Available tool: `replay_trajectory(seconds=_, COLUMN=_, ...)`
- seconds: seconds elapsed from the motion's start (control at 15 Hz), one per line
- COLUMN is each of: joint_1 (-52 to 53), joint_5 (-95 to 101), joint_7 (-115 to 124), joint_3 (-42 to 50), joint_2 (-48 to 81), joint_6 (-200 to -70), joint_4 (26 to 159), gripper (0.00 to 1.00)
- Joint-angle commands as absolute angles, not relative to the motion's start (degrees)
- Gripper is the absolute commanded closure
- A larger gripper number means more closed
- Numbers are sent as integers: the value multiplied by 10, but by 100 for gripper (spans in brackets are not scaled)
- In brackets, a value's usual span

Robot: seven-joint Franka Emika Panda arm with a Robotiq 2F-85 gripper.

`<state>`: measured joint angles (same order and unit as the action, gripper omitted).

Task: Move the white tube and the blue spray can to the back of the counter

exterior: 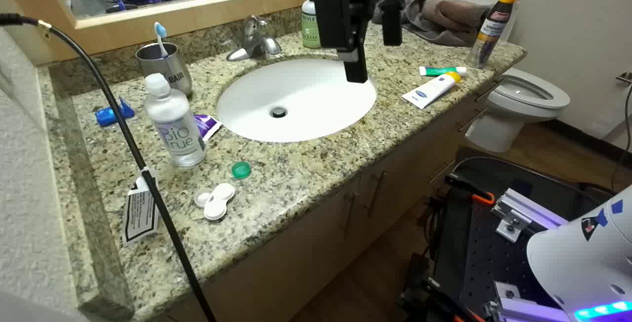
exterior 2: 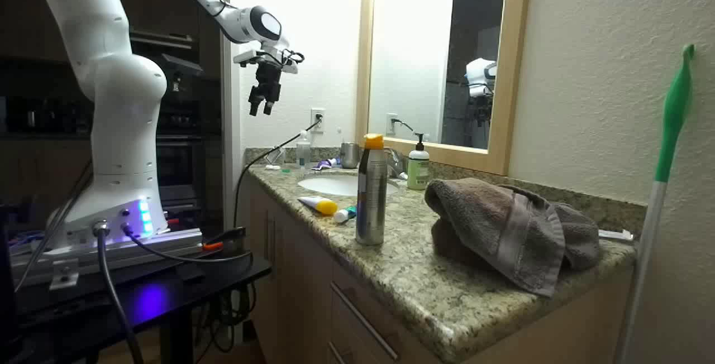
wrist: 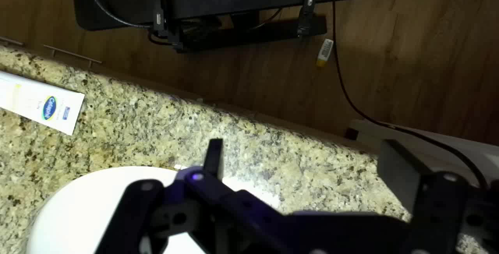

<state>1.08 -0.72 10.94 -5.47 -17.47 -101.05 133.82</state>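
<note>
Hovering above the counter (exterior: 296,174) with the gripper (exterior 2: 261,109), showing jaws wide apart in the wrist view. Seeing the white tube (exterior: 430,91) flat on the granite near the front edge, just beside a smaller green tube (exterior: 441,71). Noting the blue spray can (exterior: 490,30) upright near the same edge, farther from the sink (exterior: 316,100) than both tubes.
</note>
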Motion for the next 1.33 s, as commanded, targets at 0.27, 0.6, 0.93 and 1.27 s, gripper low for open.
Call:
replay_trajectory(seconds=0.27, joint_1=14, joint_5=-6, joint_7=110, joint_3=-51, joint_2=-174, joint_6=-1010, joint_4=1338, gripper=0)
replay_trajectory(seconds=0.6, joint_1=-18, joint_5=-17, joint_7=209, joint_3=-28, joint_2=-86, joint_6=-1055, joint_4=1267, gripper=0)
replay_trajectory(seconds=0.93, joint_1=-56, joint_5=-37, joint_7=252, joint_3=36, joint_2=-12, joint_6=-1095, joint_4=1180, gripper=0)
replay_trajectory(seconds=1.27, joint_1=-57, joint_5=-50, joint_7=279, joint_3=51, joint_2=-6, joint_6=-1097, joint_4=1174, gripper=0)
